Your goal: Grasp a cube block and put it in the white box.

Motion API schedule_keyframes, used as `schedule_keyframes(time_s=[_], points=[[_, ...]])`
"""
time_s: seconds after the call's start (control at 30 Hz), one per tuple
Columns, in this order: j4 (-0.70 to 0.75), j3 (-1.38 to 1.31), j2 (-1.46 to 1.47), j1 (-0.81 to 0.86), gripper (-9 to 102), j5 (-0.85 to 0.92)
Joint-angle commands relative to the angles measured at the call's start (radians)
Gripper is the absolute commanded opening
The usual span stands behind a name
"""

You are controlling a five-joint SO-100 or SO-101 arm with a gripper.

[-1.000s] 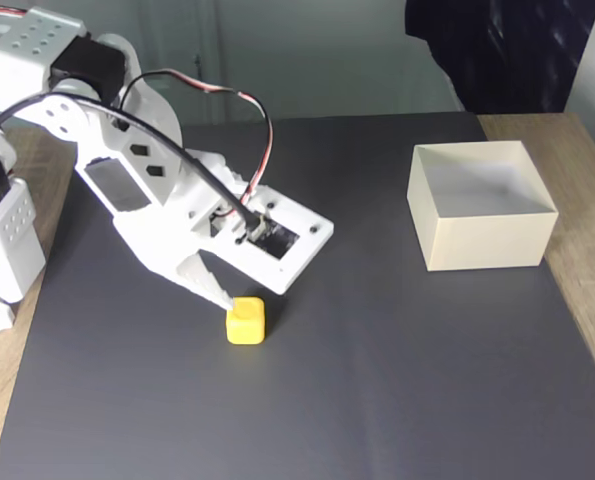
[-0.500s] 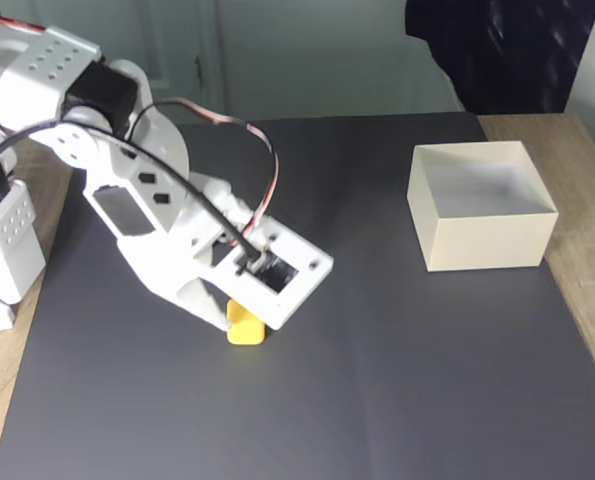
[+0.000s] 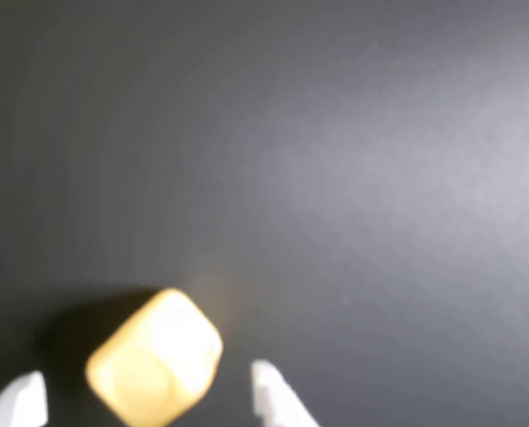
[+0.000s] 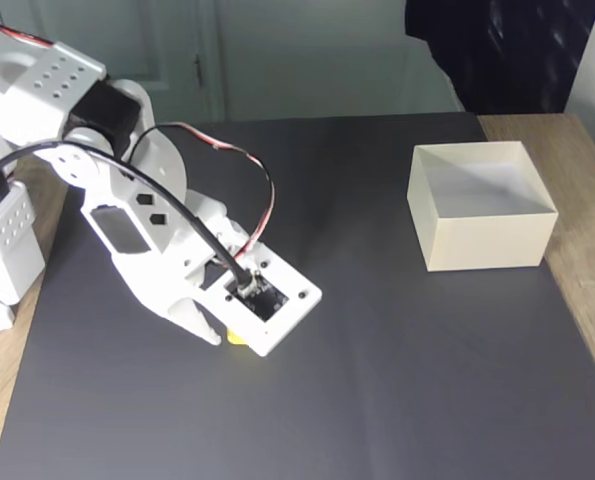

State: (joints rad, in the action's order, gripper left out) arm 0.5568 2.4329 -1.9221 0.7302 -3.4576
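The end effector (image 3: 148, 396), fingers apart, straddles the cube block (image 3: 155, 358) (mostly hidden in the fixed view) left of the table's middle.

In the fixed view we see just a yellow sliver of the cube (image 4: 236, 337) — the gripper's (image 4: 227, 336) camera plate covers the rest, and we cannot tell how its fingers stand around it. The wrist view is blurred: the cube (image 3: 155, 359) is soft-edged, its lower part cut off by the bottom edge, and the two fingers (image 3: 268, 391) show only as pale tips at that edge. The arm (image 4: 107, 190) runs off the fixed view's left edge.
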Motion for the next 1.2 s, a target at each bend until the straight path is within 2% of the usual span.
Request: schedule_keyframes(time_s=[0.0,0.53,0.83,1.17], points=[[-0.028,0.003,0.009,-0.005,30,-0.005],[-0.084,0.009,0.067,-0.087,29,-0.021],[-0.101,0.009,0.084,-0.098,22,-0.028],[-0.095,-0.002,0.08,-0.107,21,-0.02]])
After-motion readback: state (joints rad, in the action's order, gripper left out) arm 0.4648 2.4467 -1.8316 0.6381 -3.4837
